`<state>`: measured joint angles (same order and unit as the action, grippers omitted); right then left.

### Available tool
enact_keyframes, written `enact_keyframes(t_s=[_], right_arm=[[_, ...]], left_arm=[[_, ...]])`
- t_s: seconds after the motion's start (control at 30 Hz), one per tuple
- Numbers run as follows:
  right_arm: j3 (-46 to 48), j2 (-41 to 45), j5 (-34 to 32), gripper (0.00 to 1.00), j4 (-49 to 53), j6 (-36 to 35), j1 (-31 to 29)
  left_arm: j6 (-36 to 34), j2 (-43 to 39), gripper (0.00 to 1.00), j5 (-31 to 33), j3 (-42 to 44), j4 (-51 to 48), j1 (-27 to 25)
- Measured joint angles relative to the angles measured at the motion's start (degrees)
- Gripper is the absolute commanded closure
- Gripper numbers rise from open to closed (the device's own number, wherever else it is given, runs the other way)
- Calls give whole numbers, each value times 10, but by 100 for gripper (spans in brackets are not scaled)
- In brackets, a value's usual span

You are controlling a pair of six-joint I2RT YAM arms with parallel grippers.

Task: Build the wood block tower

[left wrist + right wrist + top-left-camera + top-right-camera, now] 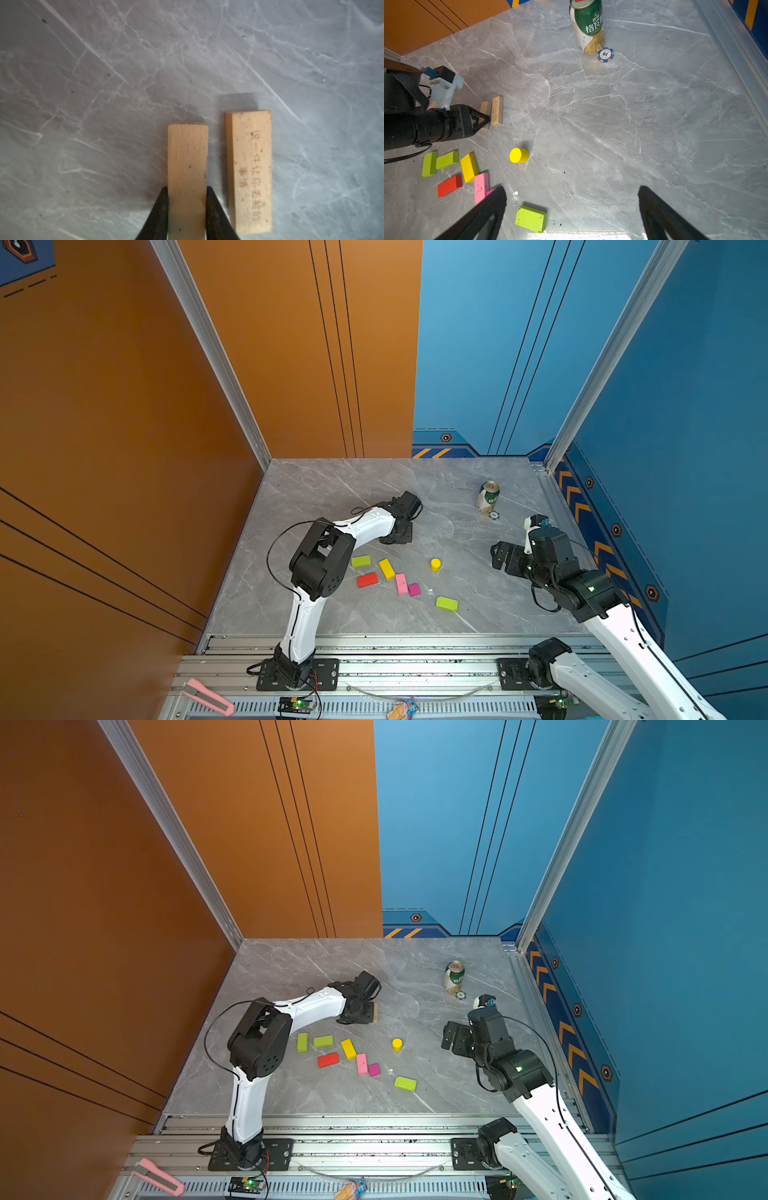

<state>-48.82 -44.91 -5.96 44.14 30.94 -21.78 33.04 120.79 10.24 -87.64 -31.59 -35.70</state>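
Two robot arms are working over a grey marble tabletop [332,489], seen from above. Near the middle of the tabletop in both top views, the left hand [187,189] is gripping a plain tan bar [187,153], its two black jaws pressing on the bar's long sides near one end.

An engraved tan bar [250,172] is lying free just beside it, on the side towards the right of the frame in the top views. The two bars' long axes are running parallel, with a narrow gap between them and their ends slightly staggered. The gripped bar is touching the tabletop.

This looks like the laying of the tower's base pair. The release will likely depend on the gripped bar lying parallel to its neighbour and close beside it.

The right hand [571,189] is hanging wide open and empty at the right of the frame. The other coloured blocks are lying scattered in the lower middle, with nothing stacked. The yellow cylinder [435,564] and a lone lime-green block [446,603] are sitting nearest the right hand. A drink can [488,496] is standing well apart, towards the tabletop's upper right.
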Motion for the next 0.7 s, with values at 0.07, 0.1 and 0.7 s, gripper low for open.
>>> enact_keyframes(t_s=[0.07, 0.1, 0.7], right_arm=[[0, 0, 0, 0, 0, 0, 0], [0, 1, 0, 0, 0, 0, 0], [0, 2, 0, 0, 0, 0, 0]], left_arm=[[0, 0, 69, 0, 0, 0, 0], [0, 0, 64, 0, 0, -1, 0], [-5, 5, 65, 9, -17, -16, -4]])
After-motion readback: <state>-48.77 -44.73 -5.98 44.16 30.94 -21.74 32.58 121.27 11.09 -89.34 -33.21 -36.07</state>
